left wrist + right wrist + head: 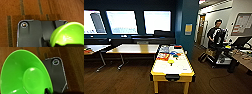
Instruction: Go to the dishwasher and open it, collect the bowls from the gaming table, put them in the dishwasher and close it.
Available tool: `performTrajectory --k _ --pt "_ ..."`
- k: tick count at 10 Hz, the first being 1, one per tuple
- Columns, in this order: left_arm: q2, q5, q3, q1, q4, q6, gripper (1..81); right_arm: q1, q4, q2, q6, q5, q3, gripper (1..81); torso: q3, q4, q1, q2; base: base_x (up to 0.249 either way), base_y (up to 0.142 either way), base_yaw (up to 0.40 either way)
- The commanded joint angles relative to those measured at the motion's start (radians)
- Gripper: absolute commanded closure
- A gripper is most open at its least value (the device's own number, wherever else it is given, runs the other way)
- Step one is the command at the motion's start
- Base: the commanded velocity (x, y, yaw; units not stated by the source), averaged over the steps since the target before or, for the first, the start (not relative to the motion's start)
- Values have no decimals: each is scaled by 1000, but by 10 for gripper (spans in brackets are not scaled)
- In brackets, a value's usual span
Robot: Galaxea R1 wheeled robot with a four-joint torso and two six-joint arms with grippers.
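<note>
The smaller lime bowl hangs over the brown carpet, and my left gripper is shut on its rim. Over the same carpet, my right gripper is shut on the rim of the wide, shallow green bowl. Straight ahead in the head view stands the gaming table, with a white top and a yellow edge. Colourful board games and a yellow paddle lie on it. The dishwasher is out of view.
A wooden-topped desk stands left of the gaming table, under the windows. A teal column rises behind the table. On the right a person stands by a cart, with another desk at the edge.
</note>
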Motion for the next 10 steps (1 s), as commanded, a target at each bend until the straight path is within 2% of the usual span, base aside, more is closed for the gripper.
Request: performTrajectory --k 1,10 --pt "15 44 -32 -52 -4 -1 811 24 -17 15 -6 -43 -37 811 0 0 1 0 0 0 -384" --pt "23 47 -46 -31 -3 -5 811 1 -26 35 -34 -26 -72 811 0 0 1 0 0 0 -384"
